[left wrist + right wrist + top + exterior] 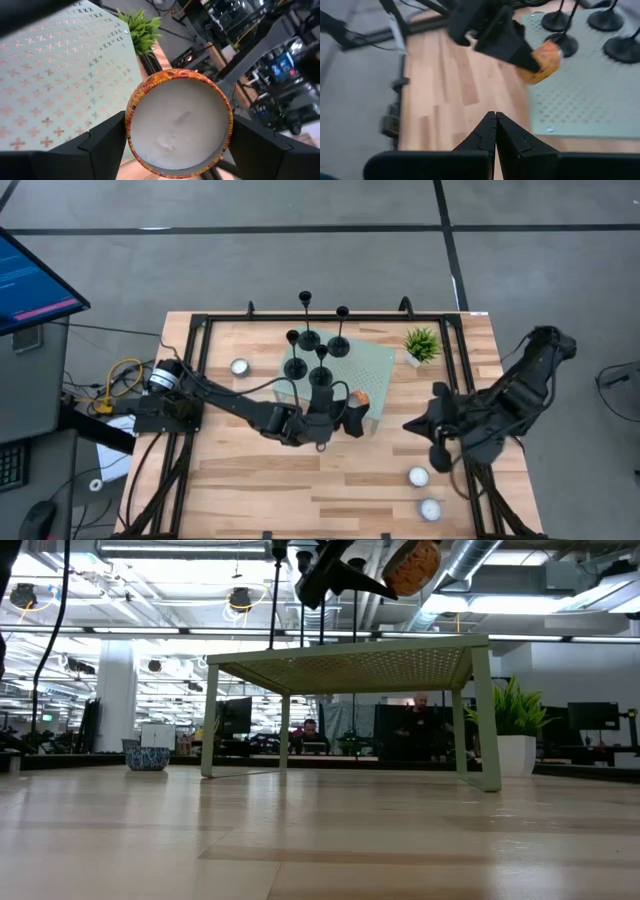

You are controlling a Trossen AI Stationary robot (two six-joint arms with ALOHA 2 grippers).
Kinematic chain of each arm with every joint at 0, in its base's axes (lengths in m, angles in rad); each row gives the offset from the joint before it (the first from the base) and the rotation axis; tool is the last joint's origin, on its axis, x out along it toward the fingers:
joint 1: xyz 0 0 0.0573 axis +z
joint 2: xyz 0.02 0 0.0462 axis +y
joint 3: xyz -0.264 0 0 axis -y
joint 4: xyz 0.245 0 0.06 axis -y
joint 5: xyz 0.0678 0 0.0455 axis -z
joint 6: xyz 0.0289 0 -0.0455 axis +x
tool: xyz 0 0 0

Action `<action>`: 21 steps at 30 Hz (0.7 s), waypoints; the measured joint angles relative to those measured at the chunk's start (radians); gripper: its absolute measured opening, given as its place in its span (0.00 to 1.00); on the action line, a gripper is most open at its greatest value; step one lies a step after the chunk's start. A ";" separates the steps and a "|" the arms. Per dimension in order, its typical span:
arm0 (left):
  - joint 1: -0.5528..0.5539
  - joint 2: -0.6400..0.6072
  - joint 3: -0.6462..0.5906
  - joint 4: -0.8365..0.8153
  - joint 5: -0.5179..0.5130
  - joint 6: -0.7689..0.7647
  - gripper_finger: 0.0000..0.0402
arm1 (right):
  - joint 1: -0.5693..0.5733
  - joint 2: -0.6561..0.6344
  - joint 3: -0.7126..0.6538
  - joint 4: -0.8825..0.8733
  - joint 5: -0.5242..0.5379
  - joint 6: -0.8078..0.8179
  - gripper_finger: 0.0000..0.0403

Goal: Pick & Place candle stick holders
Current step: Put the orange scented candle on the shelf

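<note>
Gripping orange-rimmed candle [179, 122], left gripper [352, 418] jaws clamped; right gripper [495, 131] jaws closed, empty.

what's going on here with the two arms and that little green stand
The left tool is shut on an orange-rimmed candle, holding it above the near edge of the green perforated stand. Four black candle stick holders stand on that stand, untouched. The right tool is shut and empty, waiting off to the right side of the table.
</note>
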 joint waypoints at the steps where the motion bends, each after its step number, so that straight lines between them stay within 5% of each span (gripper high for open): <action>1: -0.002 0.000 0.000 -0.003 0.000 0.016 0.75 | -0.014 0.013 0.000 0.000 -0.001 -0.030 0.01; 5: -0.002 0.000 0.000 -0.003 0.029 0.147 0.75 | -0.065 0.057 0.000 -0.011 -0.076 -0.153 0.10; 10: -0.006 -0.008 0.000 -0.002 0.094 0.255 0.75 | -0.135 0.103 -0.001 -0.045 -0.184 -0.285 0.33; 16: -0.006 -0.008 0.000 -0.002 0.152 0.316 0.75 | -0.205 0.114 -0.001 -0.039 -0.190 -0.406 0.67; 21: -0.007 -0.008 0.000 -0.006 0.158 0.330 0.75 | -0.242 0.117 -0.001 -0.045 -0.190 -0.402 0.81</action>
